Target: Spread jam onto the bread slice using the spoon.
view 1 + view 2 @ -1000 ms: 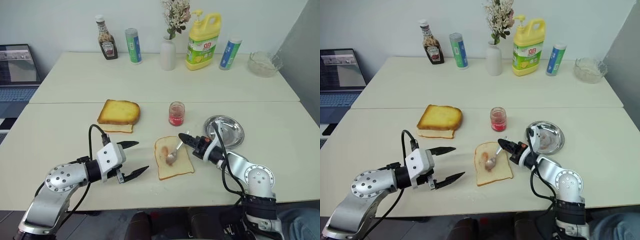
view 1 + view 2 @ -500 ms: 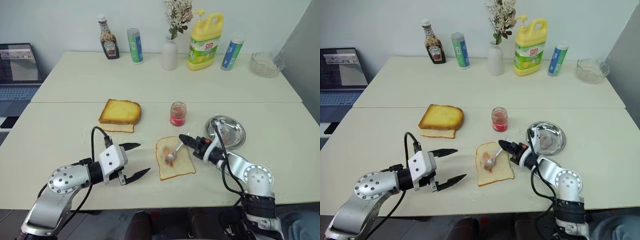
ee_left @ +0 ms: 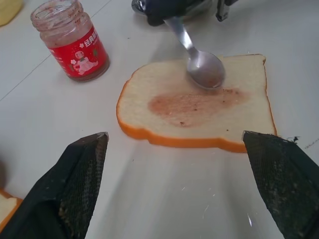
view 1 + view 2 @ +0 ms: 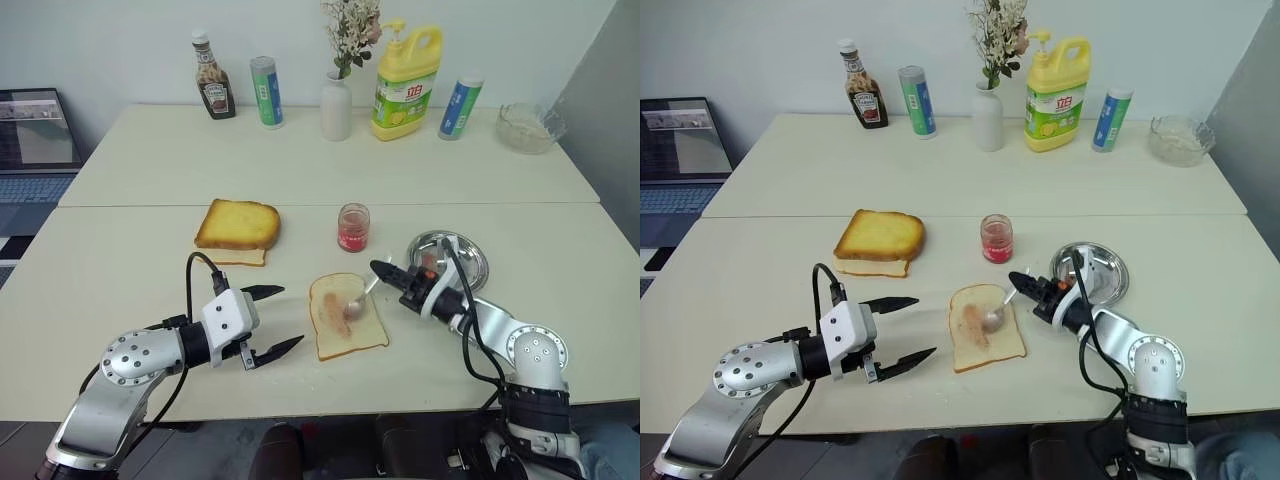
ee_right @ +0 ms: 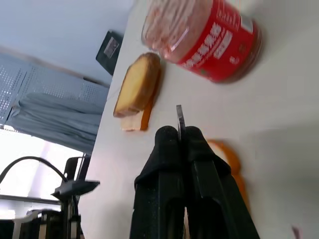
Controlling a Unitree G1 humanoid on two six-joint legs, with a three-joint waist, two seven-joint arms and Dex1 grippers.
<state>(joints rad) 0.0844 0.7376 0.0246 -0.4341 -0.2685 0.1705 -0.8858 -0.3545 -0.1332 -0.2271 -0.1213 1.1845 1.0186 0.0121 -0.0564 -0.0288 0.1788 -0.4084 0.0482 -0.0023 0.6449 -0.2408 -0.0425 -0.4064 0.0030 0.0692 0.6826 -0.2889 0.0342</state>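
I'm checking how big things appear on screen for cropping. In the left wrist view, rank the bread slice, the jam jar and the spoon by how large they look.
1. bread slice, by far the largest.
2. jam jar.
3. spoon, smallest; its handle top is hidden in the right gripper, so its full length is unsure.

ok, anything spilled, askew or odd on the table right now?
Nothing spilled. The jam is a thin streak confined to the bread slice, the jar stands upright, and the spoon sits in the shut right gripper. A toasted slice lies stacked on another slice.
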